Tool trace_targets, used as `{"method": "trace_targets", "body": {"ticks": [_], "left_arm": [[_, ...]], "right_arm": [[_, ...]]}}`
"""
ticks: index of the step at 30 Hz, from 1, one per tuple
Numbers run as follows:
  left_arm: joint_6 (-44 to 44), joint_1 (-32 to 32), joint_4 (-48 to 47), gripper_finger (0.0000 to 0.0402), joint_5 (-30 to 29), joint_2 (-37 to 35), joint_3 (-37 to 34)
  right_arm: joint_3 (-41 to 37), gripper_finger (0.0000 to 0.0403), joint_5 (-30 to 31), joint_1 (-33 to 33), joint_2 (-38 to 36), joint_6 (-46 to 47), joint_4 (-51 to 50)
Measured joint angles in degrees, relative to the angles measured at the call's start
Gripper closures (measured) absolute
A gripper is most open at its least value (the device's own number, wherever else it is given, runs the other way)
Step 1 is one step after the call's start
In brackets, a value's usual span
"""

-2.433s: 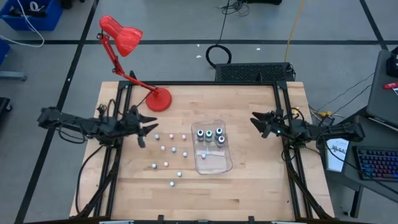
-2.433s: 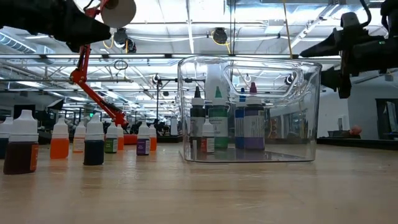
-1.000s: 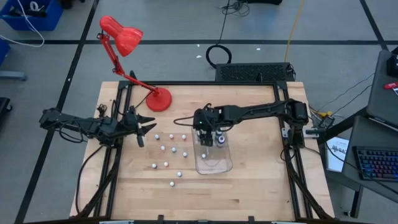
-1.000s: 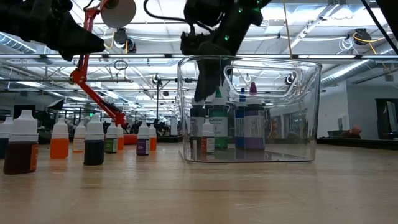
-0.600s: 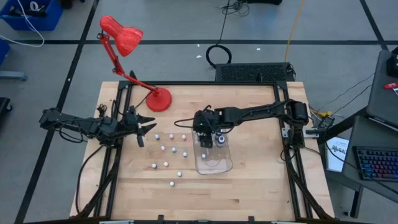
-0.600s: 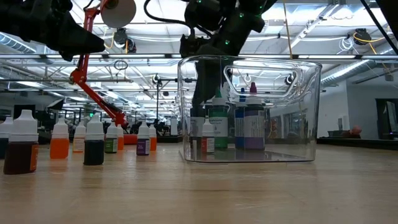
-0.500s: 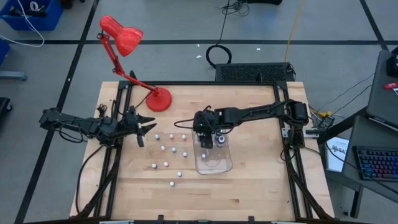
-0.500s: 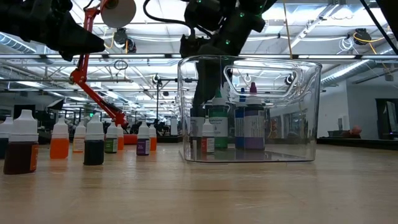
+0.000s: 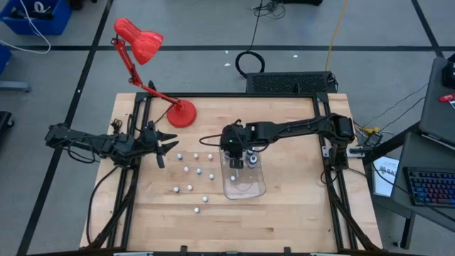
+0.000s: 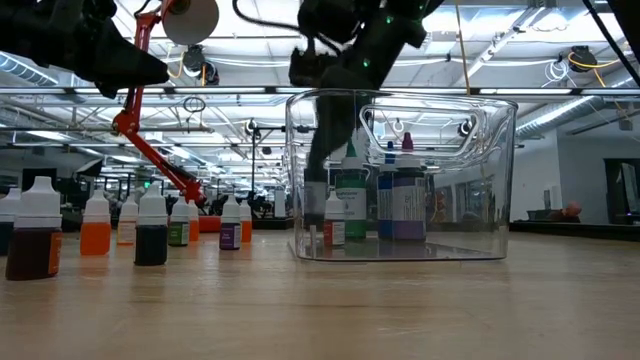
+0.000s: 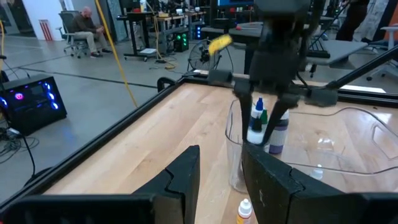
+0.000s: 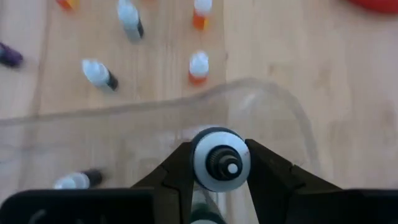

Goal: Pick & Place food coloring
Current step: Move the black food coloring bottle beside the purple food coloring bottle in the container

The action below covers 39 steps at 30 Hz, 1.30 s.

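The clear tray [image 9: 247,188] stands mid-table and holds taller food coloring bottles [image 10: 350,195]. My right gripper [image 9: 231,152] reaches down into the tray's far left corner and is shut on one of them, a bottle with a white shoulder and a dark cap [image 12: 221,159]. Several tiny bottles [image 9: 195,171] stand upright on the wood left of the tray. My left gripper [image 9: 165,146] hovers at the table's left edge, open, with nothing between its fingers [image 11: 186,180]. My right gripper pinches the bottle's upper part just below the cap [image 12: 200,163] between its two fingers [image 12: 177,173], one on each side. The fingers come from above, slanting down from the table's right. The bottle stays upright inside the tray [image 10: 470,180].
A red desk lamp [image 9: 146,43] stands on its base [image 9: 183,114] at the table's far left. Three more tall bottles [image 9: 252,161] stand in the tray beside the gripper. The tray's near half holds a tiny bottle, and a few more stand toward the table's near side.
My right gripper has moved over the tray's far left corner, tipped a little, and shut its fingers on the bottle there. The bottle's dark tip, plain in the low view before, is now behind a finger.
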Motion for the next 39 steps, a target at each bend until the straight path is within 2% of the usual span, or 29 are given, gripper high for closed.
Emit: {"method": "trace_targets", "body": {"ticks": [7,13,19,28,39], "left_arm": [[0.2,0.0,0.0,0.0277,0.0,0.0,0.0],[0.2,0.0,0.2,0.0277,0.0,0.0,0.0],[0.2,0.0,0.2,0.0277,0.0,0.0,0.0],[1.1,0.0,0.3,0.0277,0.0,0.0,0.0],[1.5,0.0,0.4,0.0277,0.0,0.0,0.0]], "right_arm": [[0.9,0.0299,0.3,3.0,-8.6,1.4,-2.9],[1.0,0.0299,0.4,8.5,-18.1,9.6,-12.6],[-2.8,0.0299,3.8,12.7,-20.9,17.1,-20.5],[-15.9,0.0299,0.1,12.8,-20.8,21.6,-10.7],[-23.5,0.0299,3.4,11.2,-20.8,21.8,-2.7]]}}
